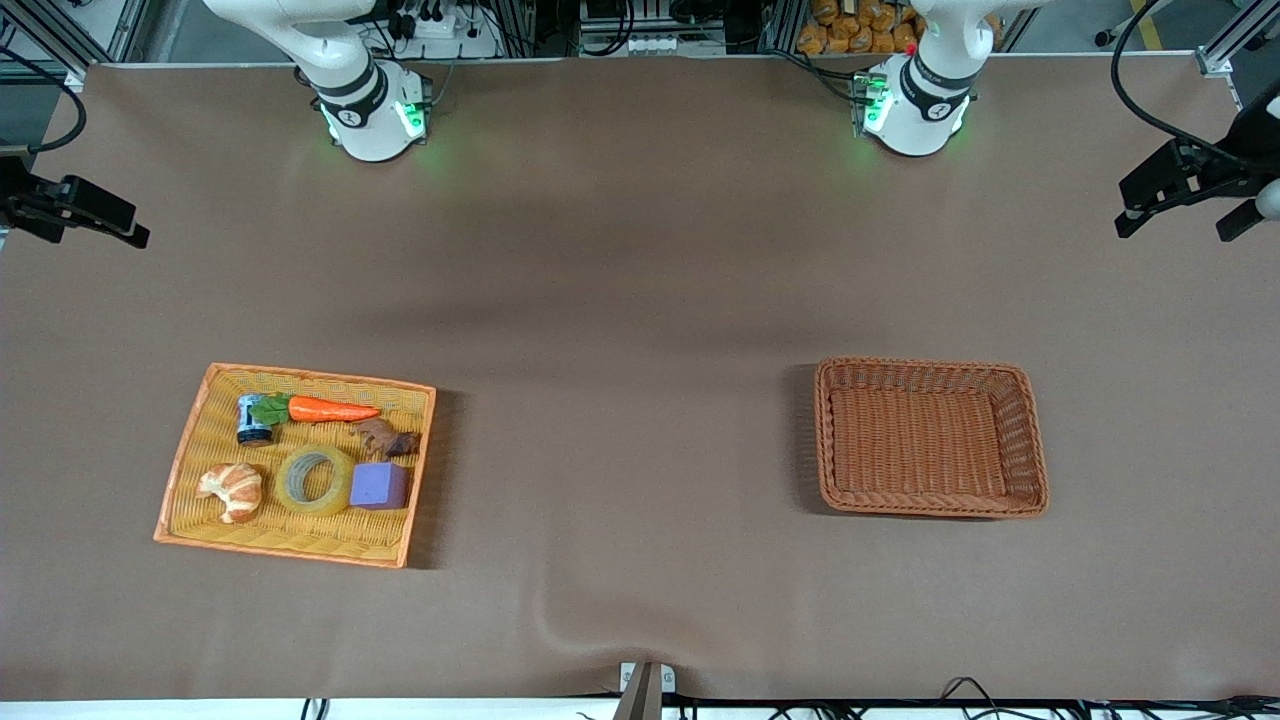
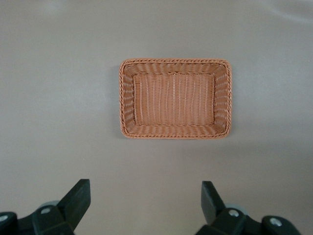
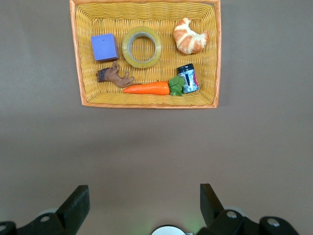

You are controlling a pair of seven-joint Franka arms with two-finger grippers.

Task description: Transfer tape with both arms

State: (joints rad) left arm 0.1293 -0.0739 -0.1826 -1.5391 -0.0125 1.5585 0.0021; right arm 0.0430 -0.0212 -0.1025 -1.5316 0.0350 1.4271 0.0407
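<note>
Both claws, left claw (image 2: 145,205) and right claw (image 3: 142,208), are held released above the bench. The tape (image 1: 315,480), wedged between croissant (image 1: 232,490) and purple cube (image 1: 379,486), is best gripped across its rim.

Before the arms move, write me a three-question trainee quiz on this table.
1. True or false: the tape lies in the yellow basket, between the croissant and the purple cube.
2. What does the brown basket hold? A) a carrot B) nothing C) a can
3. Fill in: the left tool and right tool are both ____.

Key: 1 true; 2 B; 3 open.
</note>
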